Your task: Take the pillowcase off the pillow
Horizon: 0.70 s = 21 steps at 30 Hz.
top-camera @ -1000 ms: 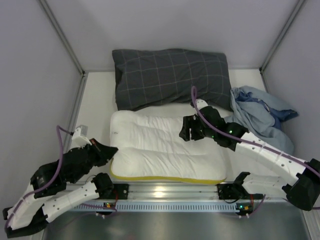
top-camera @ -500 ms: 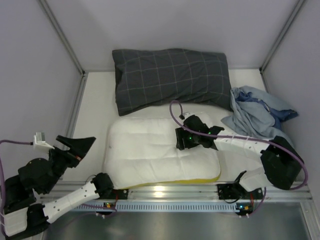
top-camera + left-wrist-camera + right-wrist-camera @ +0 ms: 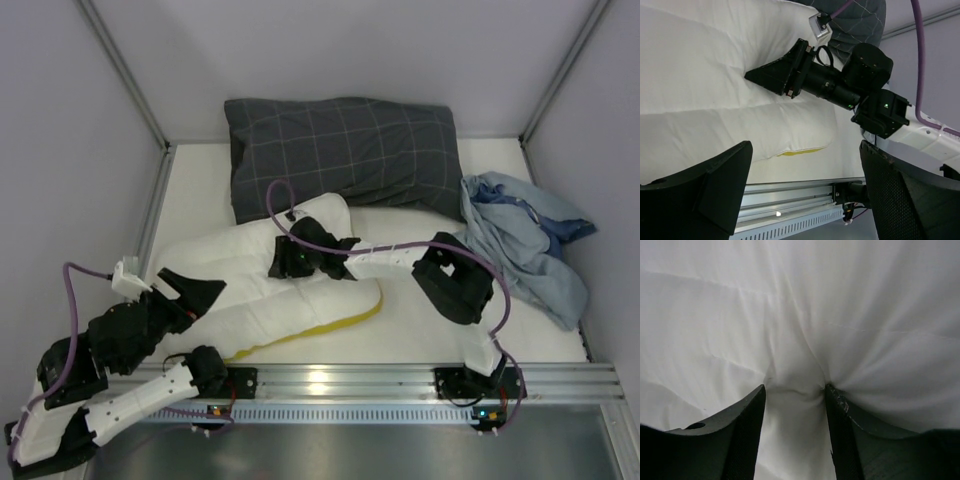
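The white pillow (image 3: pixel 250 290) with yellow piping (image 3: pixel 330 322) lies bunched and skewed across the left middle of the table, bare of its case. The blue pillowcase (image 3: pixel 520 240) sits crumpled at the right, apart from the pillow. My right gripper (image 3: pixel 283 262) reaches far left and is shut on a pinched fold of the pillow (image 3: pixel 840 300); the right wrist view shows the gripper (image 3: pixel 795 390) with white cloth bunched between its fingers. My left gripper (image 3: pixel 205 292) hangs open beside the pillow's left end, and in its own view the gripper (image 3: pixel 805 147) holds nothing.
A dark grey checked pillow (image 3: pixel 340 150) lies along the back wall, touching the white pillow's far end. The metal rail (image 3: pixel 340 380) runs along the near edge. Grey walls close in the left, right and back sides.
My left gripper opened. My right gripper dragged the pillow leftward, so it turned and bunched up.
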Each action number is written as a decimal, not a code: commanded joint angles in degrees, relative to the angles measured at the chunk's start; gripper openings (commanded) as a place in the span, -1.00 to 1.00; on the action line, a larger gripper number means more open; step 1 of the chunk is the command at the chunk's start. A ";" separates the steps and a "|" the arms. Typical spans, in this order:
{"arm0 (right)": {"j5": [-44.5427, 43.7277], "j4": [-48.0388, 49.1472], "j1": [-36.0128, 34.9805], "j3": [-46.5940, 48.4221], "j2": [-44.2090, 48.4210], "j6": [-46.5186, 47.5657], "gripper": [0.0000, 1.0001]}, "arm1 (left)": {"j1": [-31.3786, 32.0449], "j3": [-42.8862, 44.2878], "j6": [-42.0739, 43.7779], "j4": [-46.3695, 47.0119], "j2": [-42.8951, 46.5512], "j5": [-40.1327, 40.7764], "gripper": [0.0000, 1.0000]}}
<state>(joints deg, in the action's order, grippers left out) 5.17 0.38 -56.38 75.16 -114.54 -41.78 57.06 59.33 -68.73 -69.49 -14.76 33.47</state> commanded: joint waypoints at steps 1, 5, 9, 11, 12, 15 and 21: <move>8.62 8.73 -3.74 1.48 -5.68 -14.44 -0.04 | -0.10 -0.18 -0.61 3.49 0.35 -0.78 0.81; 8.82 11.84 -2.95 2.89 -6.58 -18.61 -0.09 | -0.10 -3.24 -2.28 4.54 0.79 -1.30 0.72; 7.22 4.74 -0.31 5.43 -4.29 -7.47 0.05 | -0.10 -11.31 -1.15 13.05 -0.61 -7.09 0.64; 5.30 0.43 0.22 3.88 0.70 0.77 0.11 | -0.02 -14.23 -1.58 17.19 -2.63 -8.24 0.56; 3.72 0.06 0.22 2.29 3.33 2.91 0.18 | -0.10 -16.50 -1.93 18.33 -4.81 -8.60 0.45; -0.31 -4.33 2.14 -3.77 14.93 7.15 0.23 | -0.02 -18.63 -1.93 22.38 -8.08 -7.47 0.28; 3.84 -9.59 13.30 -10.13 28.33 13.73 0.31 | -0.02 -19.86 -0.09 28.08 -18.44 -5.87 -0.38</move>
<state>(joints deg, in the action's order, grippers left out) 7.22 -4.54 -48.42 64.77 -88.20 -35.35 57.06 40.01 -70.11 -49.93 -29.76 27.20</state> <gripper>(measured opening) 0.651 0.359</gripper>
